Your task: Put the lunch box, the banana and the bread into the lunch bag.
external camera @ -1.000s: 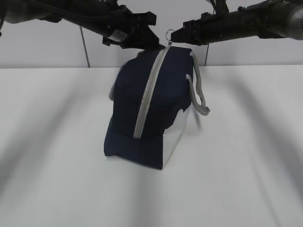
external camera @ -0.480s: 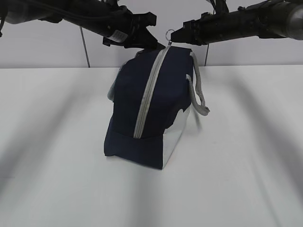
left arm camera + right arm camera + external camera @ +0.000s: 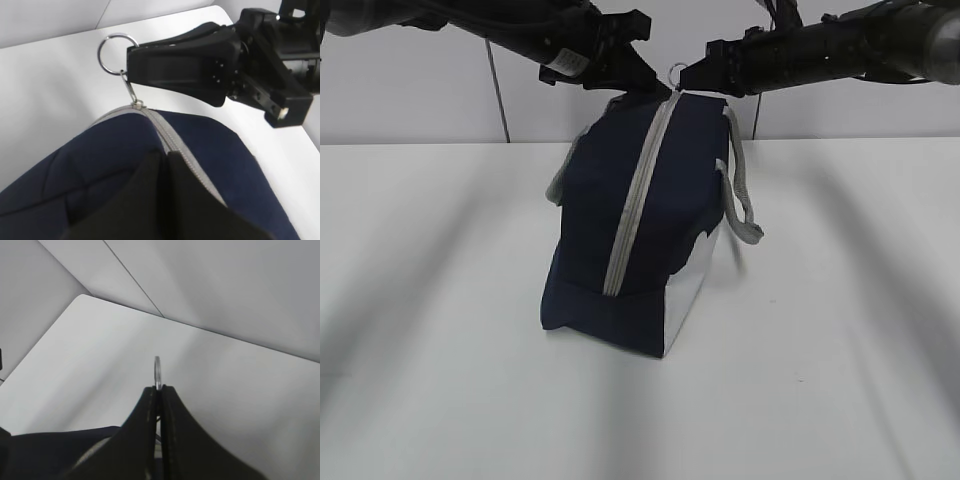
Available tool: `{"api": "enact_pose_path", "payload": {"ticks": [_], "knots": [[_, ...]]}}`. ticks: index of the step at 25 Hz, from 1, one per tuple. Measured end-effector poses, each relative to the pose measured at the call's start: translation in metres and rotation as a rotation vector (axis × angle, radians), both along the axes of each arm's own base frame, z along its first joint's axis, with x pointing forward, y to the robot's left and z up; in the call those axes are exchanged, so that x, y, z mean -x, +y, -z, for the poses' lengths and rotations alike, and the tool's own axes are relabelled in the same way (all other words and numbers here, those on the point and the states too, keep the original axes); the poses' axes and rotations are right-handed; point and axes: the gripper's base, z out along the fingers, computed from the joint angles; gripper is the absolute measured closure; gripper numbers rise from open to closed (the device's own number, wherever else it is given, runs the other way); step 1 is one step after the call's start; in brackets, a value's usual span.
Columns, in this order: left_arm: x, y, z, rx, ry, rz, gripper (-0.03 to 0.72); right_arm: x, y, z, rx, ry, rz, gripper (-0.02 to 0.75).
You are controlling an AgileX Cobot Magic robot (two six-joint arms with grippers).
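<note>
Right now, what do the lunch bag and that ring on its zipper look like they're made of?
Lunch bag: navy woven fabric, matte and soft, judging by creases and stitched seams; the white lower panel looks smoother, perhaps coated. Ring pull: thin shiny metal, silvery and glinting, pinched by the right gripper.

Navy-blue fabric on the lunch bag (image 3: 620, 210), plain and unpatterned, with a pale grey zipper (image 3: 635, 200) running as a stripe down the middle. Grey strap handles (image 3: 740, 195) (same grey as the zipper tape), white lower side panel (image 3: 688, 290). Shiny silver metal ring pull (image 3: 112, 52). Matte black on both grippers, left (image 3: 635, 62) and right (image 3: 705, 68). White table (image 3: 840, 330), pale grey wall (image 3: 410, 100).
</note>
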Motion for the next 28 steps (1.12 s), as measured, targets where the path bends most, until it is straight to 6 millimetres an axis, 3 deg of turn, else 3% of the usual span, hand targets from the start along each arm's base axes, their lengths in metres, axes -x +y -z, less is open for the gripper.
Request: {"api": "enact_pose_path", "payload": {"ticks": [18,28], "knots": [[0.008,0.002,-0.015,-0.016,-0.017,0.039,0.683,-0.003,0.000,0.005,-0.039,0.045,0.039,0.754],[0.011,0.002,-0.014,-0.021,0.004,0.064,0.683,-0.009,0.000,0.037,-0.061,0.116,0.066,0.754]]}}
